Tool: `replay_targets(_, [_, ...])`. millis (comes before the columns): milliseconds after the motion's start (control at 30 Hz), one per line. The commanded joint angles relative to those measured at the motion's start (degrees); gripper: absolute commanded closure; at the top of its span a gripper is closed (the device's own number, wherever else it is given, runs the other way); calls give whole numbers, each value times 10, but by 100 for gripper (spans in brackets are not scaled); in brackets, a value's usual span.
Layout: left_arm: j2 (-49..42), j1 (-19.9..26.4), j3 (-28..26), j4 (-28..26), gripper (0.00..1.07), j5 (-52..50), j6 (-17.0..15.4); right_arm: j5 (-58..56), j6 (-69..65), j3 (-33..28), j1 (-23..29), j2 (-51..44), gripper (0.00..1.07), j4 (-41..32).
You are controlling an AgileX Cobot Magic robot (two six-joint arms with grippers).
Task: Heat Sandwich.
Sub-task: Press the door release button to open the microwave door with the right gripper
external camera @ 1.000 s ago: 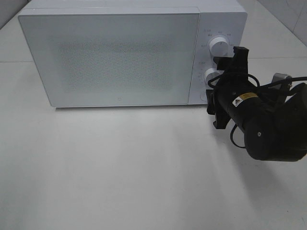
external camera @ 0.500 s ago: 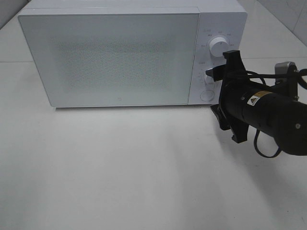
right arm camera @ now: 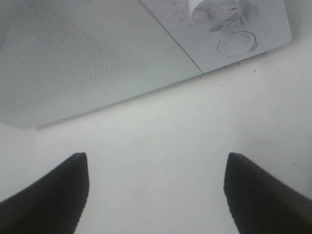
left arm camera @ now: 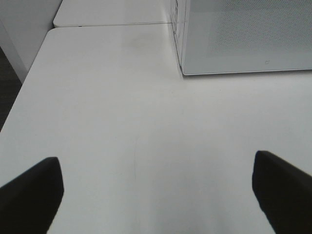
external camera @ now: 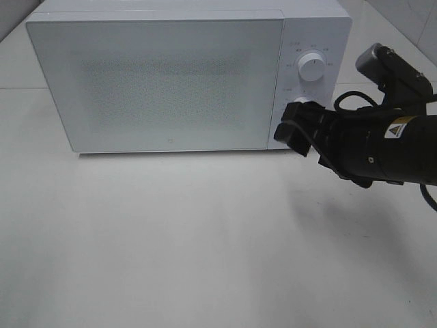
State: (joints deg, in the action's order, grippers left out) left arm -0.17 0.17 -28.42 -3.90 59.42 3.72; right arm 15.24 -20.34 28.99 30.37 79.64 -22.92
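Note:
The sandwich is out of view. A white microwave stands at the back of the table with its door shut. My right gripper hovers in front of the microwave's lower right corner, beside the control panel, and covers the round button there. In the right wrist view the right gripper is open with nothing between its fingers; the door and the round button lie ahead of it. My left gripper is open over bare table, short of the microwave's left end.
Two white knobs sit on the control panel, the upper knob in full view and the lower knob just above my right fingers. White table stretches in front of the microwave. The table's left edge shows in the left wrist view.
My right arm has rolled over and drawn off the lower knob, and the gripper has swung down and left to the panel's lower corner. The left gripper has not moved.

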Motion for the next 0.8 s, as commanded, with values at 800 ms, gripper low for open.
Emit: replay_targets(800, [-15,3,2,-2,7,-5,1,-485,172,38,-3,-261,31,184])
